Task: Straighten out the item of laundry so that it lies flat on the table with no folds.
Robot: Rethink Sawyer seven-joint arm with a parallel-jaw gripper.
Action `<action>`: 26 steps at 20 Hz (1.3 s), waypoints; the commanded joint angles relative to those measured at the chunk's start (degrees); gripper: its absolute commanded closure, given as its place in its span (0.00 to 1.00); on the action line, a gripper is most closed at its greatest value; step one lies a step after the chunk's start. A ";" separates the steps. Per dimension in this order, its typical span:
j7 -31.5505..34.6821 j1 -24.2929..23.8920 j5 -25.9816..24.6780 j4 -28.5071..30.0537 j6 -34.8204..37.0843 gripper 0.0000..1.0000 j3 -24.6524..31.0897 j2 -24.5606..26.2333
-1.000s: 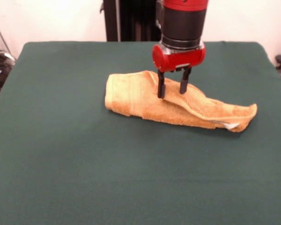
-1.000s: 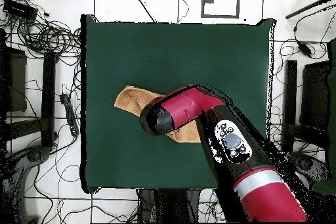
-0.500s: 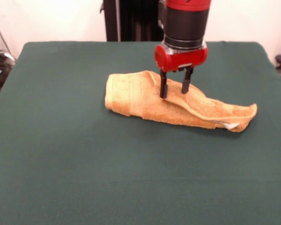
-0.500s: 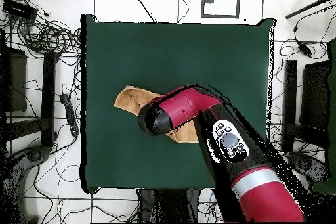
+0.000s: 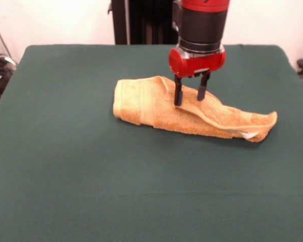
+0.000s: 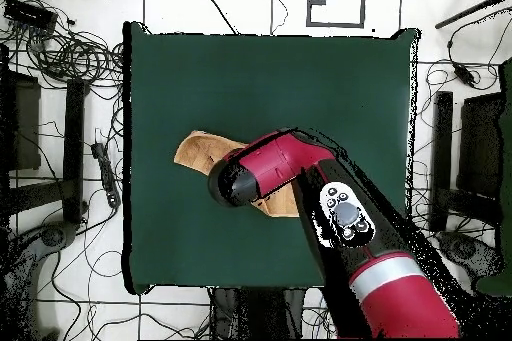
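Observation:
The orange-tan towel (image 5: 151, 106) lies bunched and folded in a long roll on the green table (image 5: 65, 161), a little behind its middle. Its white tag (image 5: 248, 135) shows at the right end. My gripper (image 5: 190, 99) points straight down over the towel's middle. Its two black fingers (image 5: 178, 94) stand apart, open, with the tips at the towel's top fold on either side of a raised ridge. In the overhead view the red arm (image 6: 270, 167) covers the gripper and much of the towel (image 6: 198, 150).
The table (image 6: 260, 77) is far larger than the towel. Beyond its edges are cables (image 6: 70, 57) and dark stands on the floor. The black pedestal (image 5: 141, 22) stands behind the table's far edge.
The gripper has shifted slightly to the right in the front view, staying at the same height and still open. The towel has not moved.

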 commanded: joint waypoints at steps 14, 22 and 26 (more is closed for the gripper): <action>-3.30 3.36 -3.02 -2.93 0.00 0.00 0.48 6.34; -5.45 2.73 -2.99 -3.61 0.36 0.00 1.30 7.21; -6.90 1.92 -3.33 -3.42 -0.17 0.00 1.91 7.79</action>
